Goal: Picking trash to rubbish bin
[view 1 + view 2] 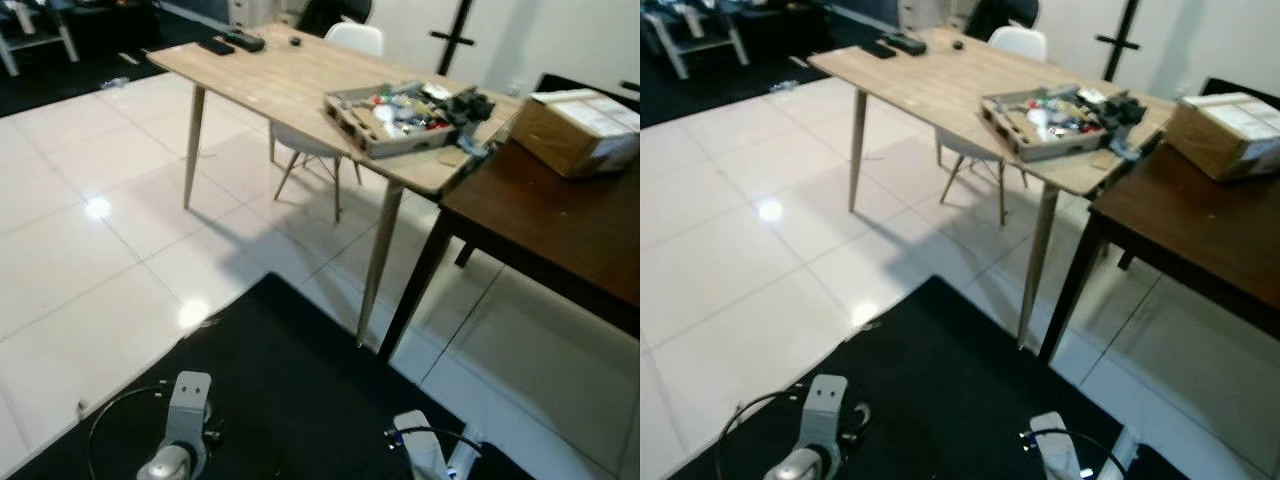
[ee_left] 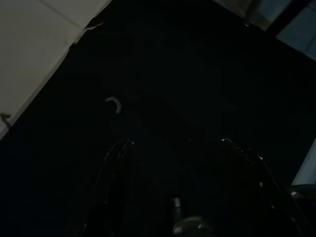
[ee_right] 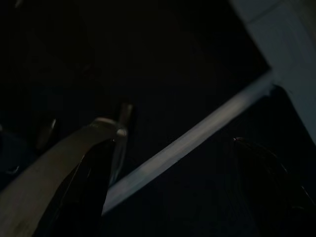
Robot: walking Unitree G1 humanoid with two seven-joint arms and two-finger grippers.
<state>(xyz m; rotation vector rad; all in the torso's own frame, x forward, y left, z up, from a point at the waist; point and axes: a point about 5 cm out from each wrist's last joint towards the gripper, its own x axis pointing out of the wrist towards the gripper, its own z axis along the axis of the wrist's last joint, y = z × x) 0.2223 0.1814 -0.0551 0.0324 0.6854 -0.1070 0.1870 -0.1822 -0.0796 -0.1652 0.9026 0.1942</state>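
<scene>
- Trash: small pale curved scrap point(image 2: 114, 104) on black mat point(image 1: 290, 400), ahead of left gripper point(image 2: 175, 148).
- Left gripper fingers spread, empty; right gripper point(image 3: 168, 168) spread, empty, idle.
- Scrap probably light, flimsy; pinch across middle.

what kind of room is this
Probably a home dining or work area: a light wooden table with a white chair tucked behind it, a dark wooden table holding a cardboard box, and white floor tiles beside a black rug.
</scene>
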